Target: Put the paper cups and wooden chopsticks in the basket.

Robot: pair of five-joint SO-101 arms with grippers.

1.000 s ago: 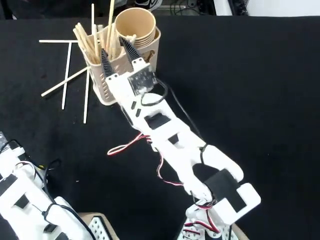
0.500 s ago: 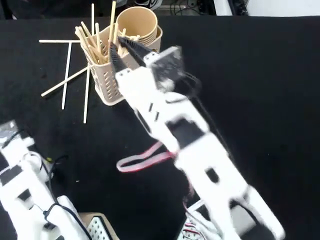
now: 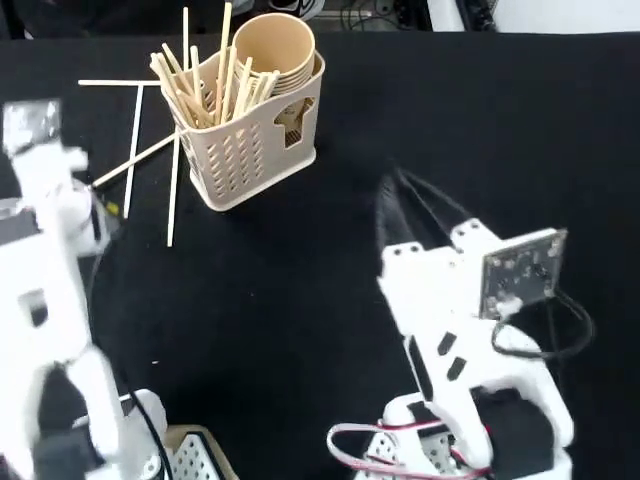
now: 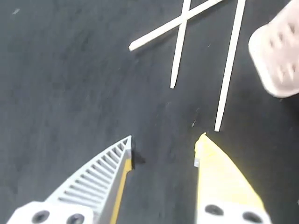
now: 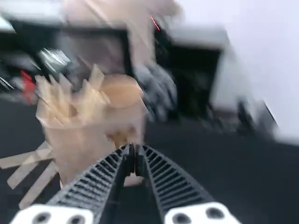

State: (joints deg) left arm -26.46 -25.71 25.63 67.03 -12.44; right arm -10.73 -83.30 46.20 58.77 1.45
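Pulling back from the basket, the right claw is pressed together, empty (cups sit inside). The left claw, spread apart, has come over the loose chopsticks on the desk, likely next.

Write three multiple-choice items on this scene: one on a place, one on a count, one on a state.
1. Where do the paper cups stand?
A. in the basket
B. on the floor
C. in a gripper

2. How many chopsticks lie loose on the table?
A. one
B. four
C. nine

3. The left gripper is:
A. shut on a cup
B. shut on a chopstick
C. open and empty

Answers:
1 A: the cups' rims rise out of the basket.
2 B: the high view shows four sticks beside the basket.
3 C: its fingers are apart, with only table between them.
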